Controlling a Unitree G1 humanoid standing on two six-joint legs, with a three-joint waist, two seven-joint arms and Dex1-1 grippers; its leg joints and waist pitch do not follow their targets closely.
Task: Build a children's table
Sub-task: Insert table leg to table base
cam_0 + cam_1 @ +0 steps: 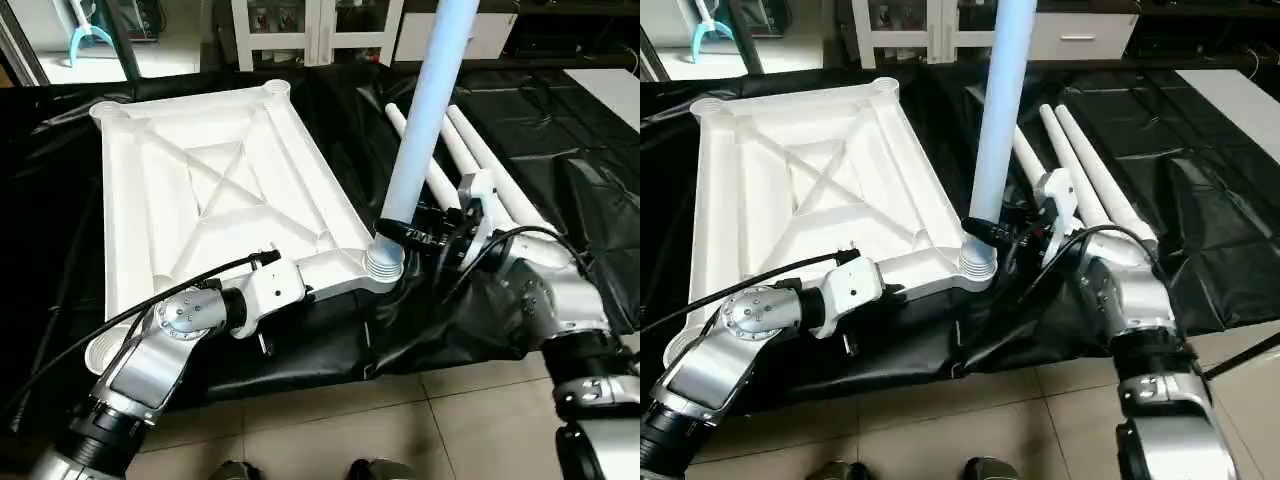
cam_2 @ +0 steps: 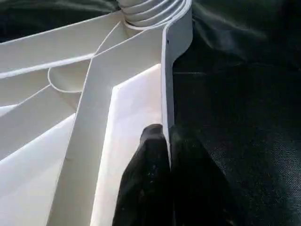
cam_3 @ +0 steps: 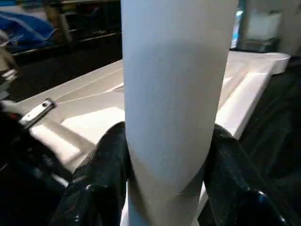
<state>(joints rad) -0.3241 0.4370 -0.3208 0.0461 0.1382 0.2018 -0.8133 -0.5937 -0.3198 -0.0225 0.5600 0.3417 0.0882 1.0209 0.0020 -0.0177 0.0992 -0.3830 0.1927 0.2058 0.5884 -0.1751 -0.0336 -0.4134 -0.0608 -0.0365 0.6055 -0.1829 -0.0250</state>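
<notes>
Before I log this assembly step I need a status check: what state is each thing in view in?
Tabletop: upside down on the black sheet, ribs up.
Standing leg: upright, foot in the near corner socket.
Spare legs: three lying flat beside the tabletop.
Left gripper: shut on the tabletop's near rim.
Right gripper: fingers on both sides of the standing leg, gripping it low.
</notes>
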